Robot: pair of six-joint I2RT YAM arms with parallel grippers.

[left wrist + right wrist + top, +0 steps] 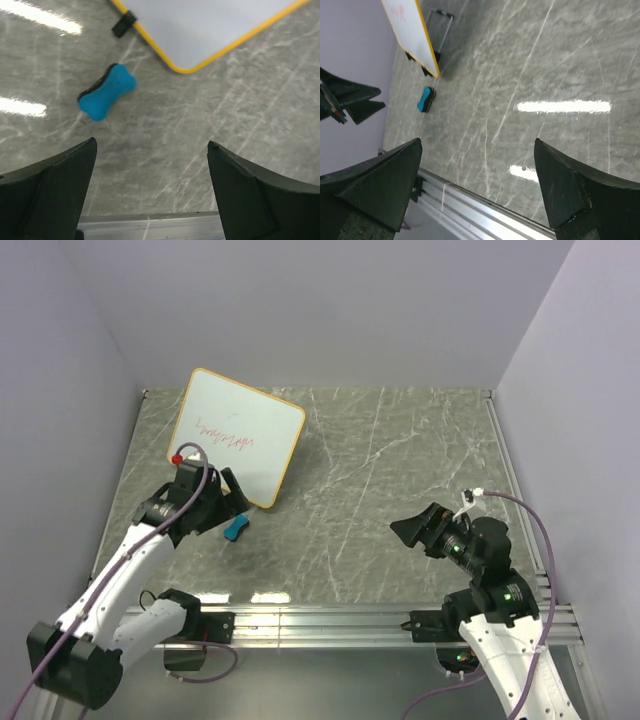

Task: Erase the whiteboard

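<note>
Your left gripper (pixel 233 492) and right gripper (pixel 409 530) both gape empty, and the whiteboard (pixel 237 437), propped at upper left of the overhead view, looks light, stiff and easily tipped, so brace it by its edge, not its slick face.

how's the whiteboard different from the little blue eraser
The whiteboard is big, square and white with red scribbles; the eraser is small, blue and bone-shaped. The whiteboard stands propped at a tilt on black feet; the eraser lies flat. Both are on the left side of the table.

whiteboard (pixel 238 437) with red scribbles, illegible, no other readable text
</note>
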